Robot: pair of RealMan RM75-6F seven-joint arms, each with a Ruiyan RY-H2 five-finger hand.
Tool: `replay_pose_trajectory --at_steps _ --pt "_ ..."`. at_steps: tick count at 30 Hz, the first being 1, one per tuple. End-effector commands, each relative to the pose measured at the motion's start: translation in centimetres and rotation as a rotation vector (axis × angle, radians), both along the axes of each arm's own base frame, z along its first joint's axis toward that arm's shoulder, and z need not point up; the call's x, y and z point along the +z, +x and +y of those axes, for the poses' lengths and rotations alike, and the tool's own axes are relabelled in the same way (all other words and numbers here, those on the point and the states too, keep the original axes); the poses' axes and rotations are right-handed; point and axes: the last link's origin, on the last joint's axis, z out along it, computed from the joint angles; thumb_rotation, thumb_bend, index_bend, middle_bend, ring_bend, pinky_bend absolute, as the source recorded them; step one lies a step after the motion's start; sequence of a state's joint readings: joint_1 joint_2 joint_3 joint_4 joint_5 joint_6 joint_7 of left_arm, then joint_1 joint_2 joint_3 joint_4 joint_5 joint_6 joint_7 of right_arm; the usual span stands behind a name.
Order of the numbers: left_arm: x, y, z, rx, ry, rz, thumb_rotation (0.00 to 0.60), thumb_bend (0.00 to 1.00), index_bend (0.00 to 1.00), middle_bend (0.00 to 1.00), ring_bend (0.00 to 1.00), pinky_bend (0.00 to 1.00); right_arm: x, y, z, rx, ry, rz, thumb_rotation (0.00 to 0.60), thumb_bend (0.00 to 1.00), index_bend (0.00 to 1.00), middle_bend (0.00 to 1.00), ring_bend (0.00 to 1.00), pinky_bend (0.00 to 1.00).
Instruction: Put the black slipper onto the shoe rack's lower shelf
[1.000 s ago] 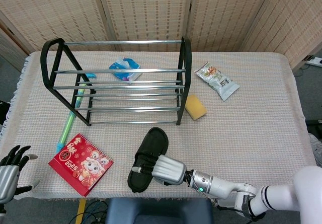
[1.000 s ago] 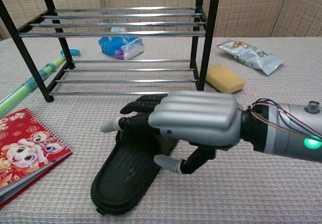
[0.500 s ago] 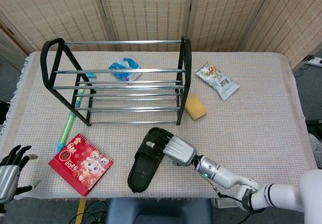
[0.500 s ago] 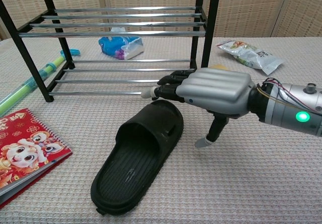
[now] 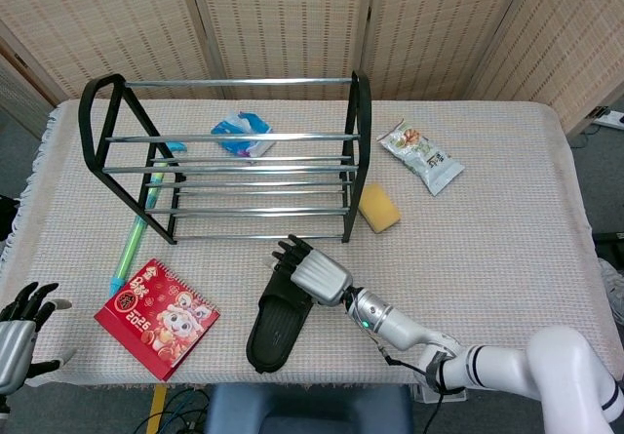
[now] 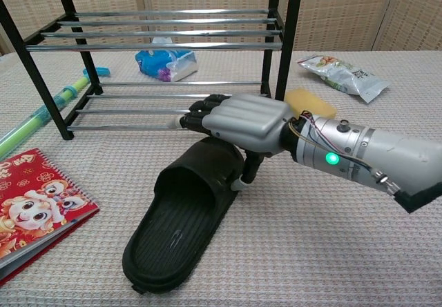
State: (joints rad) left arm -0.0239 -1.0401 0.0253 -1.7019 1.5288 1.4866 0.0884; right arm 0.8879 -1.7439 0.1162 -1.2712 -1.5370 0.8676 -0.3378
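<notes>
The black slipper (image 5: 276, 325) (image 6: 181, 221) lies on the table, its toe pointing at the black metal shoe rack (image 5: 353, 112) (image 6: 286, 38). The rack's lower shelf rails (image 6: 138, 111) sit just beyond the toe. My right hand (image 5: 310, 270) (image 6: 242, 121) lies over the slipper's toe end with its fingers stretched toward the rack. Its thumb touches the slipper's right edge, and the hand grips nothing. My left hand (image 5: 21, 341) hangs off the table's front left corner, fingers spread and empty.
A red calendar (image 5: 156, 317) (image 6: 31, 200) lies left of the slipper. A yellow sponge (image 5: 378, 207) (image 6: 314, 103) sits by the rack's right leg, with a snack packet (image 5: 421, 156) (image 6: 342, 76) further right. A green stick (image 5: 132, 244) and a blue-white packet (image 5: 242, 134) lie under the rack.
My right hand slid from the slipper's middle forward to its toe and toward the rack, then lowered so its thumb meets the slipper's edge. The slipper has barely shifted.
</notes>
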Motion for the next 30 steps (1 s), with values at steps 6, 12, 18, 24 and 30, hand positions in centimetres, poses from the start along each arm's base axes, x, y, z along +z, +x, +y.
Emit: replay_pose_trajectory --at_steps 6,12,18,24,30 --pt "0.2 -0.4 -0.2 0.01 0.005 0.003 0.6 0.15 0.35 0.18 0.1 0.26 -1.1 2.0 -1.1 0.021 -0.064 -0.061 0.6 0.17 0.0 0.1 0.05 0.03" --pt "0.2 -0.4 -0.2 0.007 0.004 0.002 0.6 0.15 0.35 0.18 0.1 0.26 -0.5 2.4 -0.2 -0.003 0.005 -0.135 0.6 0.24 0.0 0.11 0.05 0.03" --pt "0.1 -0.3 -0.2 0.006 0.002 0.001 0.6 0.15 0.35 0.18 0.1 0.26 2.5 2.2 3.0 0.042 0.148 -0.173 0.6 0.33 0.0 0.15 0.05 0.03" --pt "-0.1 0.1 0.0 -0.01 -0.007 -0.001 0.6 0.15 0.35 0.18 0.1 0.26 3.6 1.7 6.0 0.161 0.221 -0.106 0.6 0.53 0.08 0.28 0.05 0.03" --pt "-0.1 0.2 -0.1 -0.014 -0.004 -0.001 0.6 0.15 0.35 0.18 0.1 0.26 2.8 1.5 6.8 0.29 0.182 0.005 0.6 0.63 0.15 0.36 0.05 0.03"
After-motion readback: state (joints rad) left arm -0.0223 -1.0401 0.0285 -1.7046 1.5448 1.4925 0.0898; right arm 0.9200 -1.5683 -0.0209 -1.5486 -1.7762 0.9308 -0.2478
